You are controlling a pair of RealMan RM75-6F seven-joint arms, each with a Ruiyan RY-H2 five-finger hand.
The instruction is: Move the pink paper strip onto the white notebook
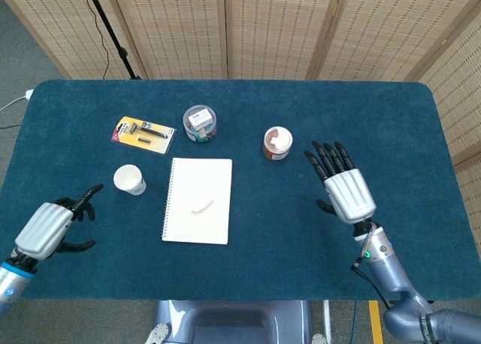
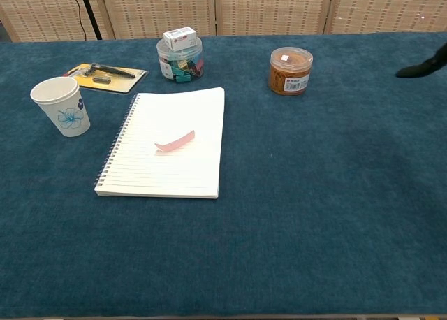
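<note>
The pink paper strip (image 1: 201, 206) (image 2: 175, 141) lies flat on the white spiral notebook (image 1: 199, 180) (image 2: 174, 173), near its middle, with nothing touching it. My right hand (image 1: 340, 183) hovers well to the right of the notebook, fingers spread and empty; in the chest view only a dark fingertip (image 2: 421, 68) shows at the right edge. My left hand (image 1: 52, 225) is at the table's front left, fingers apart and empty, below the paper cup.
A white paper cup (image 1: 129, 179) (image 2: 61, 105) stands left of the notebook. Behind it lie a yellow razor pack (image 1: 143, 134) (image 2: 105, 77), a clear tub of clips (image 1: 200, 123) (image 2: 179, 56) and a brown jar (image 1: 276, 143) (image 2: 290, 70).
</note>
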